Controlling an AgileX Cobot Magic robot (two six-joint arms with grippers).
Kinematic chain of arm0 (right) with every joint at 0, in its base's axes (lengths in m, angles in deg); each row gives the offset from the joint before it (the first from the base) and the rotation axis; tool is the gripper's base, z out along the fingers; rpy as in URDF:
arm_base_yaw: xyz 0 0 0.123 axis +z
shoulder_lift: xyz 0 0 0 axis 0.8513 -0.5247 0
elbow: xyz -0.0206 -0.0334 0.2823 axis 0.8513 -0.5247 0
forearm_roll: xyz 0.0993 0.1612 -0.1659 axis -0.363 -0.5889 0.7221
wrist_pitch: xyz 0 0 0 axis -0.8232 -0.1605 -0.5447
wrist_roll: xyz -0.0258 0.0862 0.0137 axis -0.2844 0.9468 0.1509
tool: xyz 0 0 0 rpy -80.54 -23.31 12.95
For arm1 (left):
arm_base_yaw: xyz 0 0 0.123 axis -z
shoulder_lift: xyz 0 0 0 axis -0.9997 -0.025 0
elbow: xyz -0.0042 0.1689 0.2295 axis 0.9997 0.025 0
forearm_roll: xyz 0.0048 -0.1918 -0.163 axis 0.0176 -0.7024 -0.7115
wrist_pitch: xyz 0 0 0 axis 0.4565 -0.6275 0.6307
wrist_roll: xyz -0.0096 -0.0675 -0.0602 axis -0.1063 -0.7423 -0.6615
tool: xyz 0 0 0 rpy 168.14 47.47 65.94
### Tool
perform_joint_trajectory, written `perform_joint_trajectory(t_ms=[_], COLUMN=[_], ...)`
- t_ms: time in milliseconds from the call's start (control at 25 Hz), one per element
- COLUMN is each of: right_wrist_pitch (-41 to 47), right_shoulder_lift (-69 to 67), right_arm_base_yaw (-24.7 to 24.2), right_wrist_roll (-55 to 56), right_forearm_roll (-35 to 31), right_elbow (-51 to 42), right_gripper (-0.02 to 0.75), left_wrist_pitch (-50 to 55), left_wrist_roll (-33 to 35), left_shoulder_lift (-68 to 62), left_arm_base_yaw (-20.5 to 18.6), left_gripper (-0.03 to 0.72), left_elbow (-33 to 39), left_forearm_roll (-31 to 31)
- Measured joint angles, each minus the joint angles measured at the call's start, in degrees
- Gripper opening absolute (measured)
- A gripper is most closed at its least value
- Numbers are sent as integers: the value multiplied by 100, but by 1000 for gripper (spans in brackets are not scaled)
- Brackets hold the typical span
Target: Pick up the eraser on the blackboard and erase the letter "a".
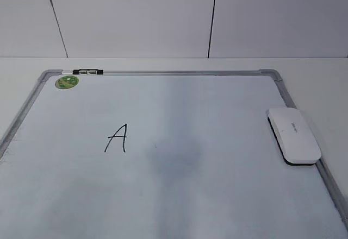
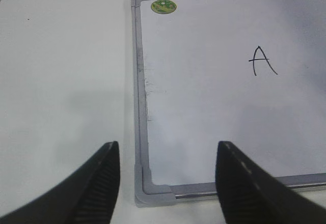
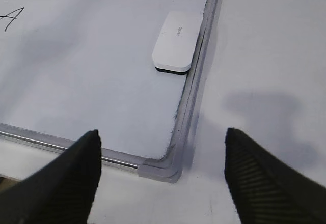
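Right gripper (image 3: 162, 175), jaws spread and empty, is nearer the eraser (image 3: 175, 40), which lies ahead lengthwise along the blackboard (image 3: 102, 81) edge.

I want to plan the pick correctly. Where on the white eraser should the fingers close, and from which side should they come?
Probably from above, closing across the two long sides of the eraser. It lies flat on the blackboard beside the right frame rail, its long axis along that rail, so the narrow width suits the fingers. The right gripper, open, is the nearer one.
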Motion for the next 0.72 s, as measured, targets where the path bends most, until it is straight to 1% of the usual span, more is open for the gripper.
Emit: perform_joint_trajectory(t_ms=[240, 480, 720], right_wrist_pitch=[0, 0, 0], right_shoulder_lift=[0, 0, 0], right_arm_base_yaw=[-520, -867, -920], right_wrist_roll=[0, 0, 0], right_forearm_roll=[0, 40, 40], right_elbow=[0, 0, 0], right_gripper=[580, 580, 580], left_wrist_pitch=[0, 0, 0], left_wrist_roll=[0, 0, 0], left_shoulder_lift=[0, 0, 0], left_arm_base_yaw=[0, 0, 0], left_gripper=[444, 444, 443], left_elbow=[0, 0, 0], left_forearm_roll=[0, 0, -4])
